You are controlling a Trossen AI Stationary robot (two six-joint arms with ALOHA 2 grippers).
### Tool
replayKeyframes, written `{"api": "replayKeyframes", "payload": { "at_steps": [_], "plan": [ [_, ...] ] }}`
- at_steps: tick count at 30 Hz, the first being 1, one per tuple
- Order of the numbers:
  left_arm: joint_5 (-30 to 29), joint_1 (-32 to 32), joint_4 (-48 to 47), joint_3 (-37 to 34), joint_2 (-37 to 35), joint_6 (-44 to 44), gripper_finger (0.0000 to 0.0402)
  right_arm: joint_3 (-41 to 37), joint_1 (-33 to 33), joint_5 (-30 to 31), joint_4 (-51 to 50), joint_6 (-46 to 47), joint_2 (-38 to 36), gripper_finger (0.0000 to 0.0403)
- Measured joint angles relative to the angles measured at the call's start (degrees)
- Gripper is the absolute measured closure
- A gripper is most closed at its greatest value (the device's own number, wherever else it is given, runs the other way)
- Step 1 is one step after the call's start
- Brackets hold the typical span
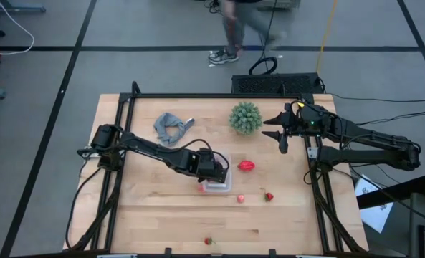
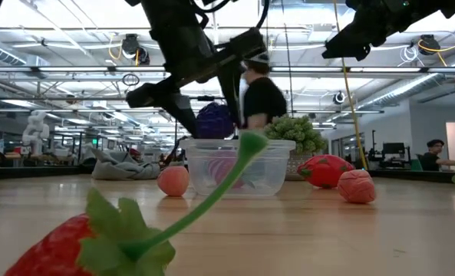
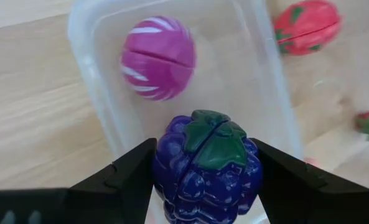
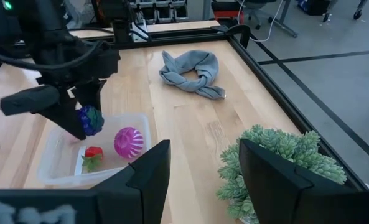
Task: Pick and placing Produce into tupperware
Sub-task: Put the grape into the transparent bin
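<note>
**Purple grapes held over the open container**

The wooden counter (image 1: 162, 215) carried everything, with the spiky green plant (image 1: 246, 117) and the grey cloth (image 1: 173, 128) toward its far edge. The left arm reached across to the middle of the counter, while the right arm waited near the plant with its tool (image 1: 279, 133) spread open and holding nothing.

The clear container (image 4: 66, 168) sat under the left tool (image 3: 204, 180), its long axis running roughly along the tool's line of sight in the left wrist view. That tool was closed on a dark purple bunch of grapes (image 3: 206, 165), one finger on each side, with the green leaf cap facing the wrist camera. The grapes hung directly above the near end of the container, apparently just over the rim and not yet resting on its floor. So the coming move looked like a straight descent or release, with no sideways shift needed, and the left arm was clearly the nearer one.

Inside the container lay a magenta striped ball (image 3: 158, 58) toward the far end and a small strawberry (image 4: 93, 155) beside it. Outside it, a large red piece (image 1: 246, 165) lay on the right arm's side, two smaller red pieces nearer the front, and another strawberry (image 1: 208, 241) close to the front edge.
</note>
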Motion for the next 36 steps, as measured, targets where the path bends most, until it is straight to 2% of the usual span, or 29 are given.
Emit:
{"api": "replayKeyframes", "payload": {
  "at_steps": [18,28,36],
  "plan": [
    [-2.6,0.1,3.5,0.0,1.1,0.7,0.0160,0.0,0.0,0.0,0.0,-0.1,0.0,0.0220],
    [0.0,2.1,8.3,0.1,2.7,3.4,0.0160,0.0,0.0,0.0,0.0,0.0,0.0,0.0220],
    [-0.1,2.6,7.2,0.7,2.7,5.5,0.0160,0.0,0.0,0.0,0.0,0.0,0.0,0.0220]
  ]
}}
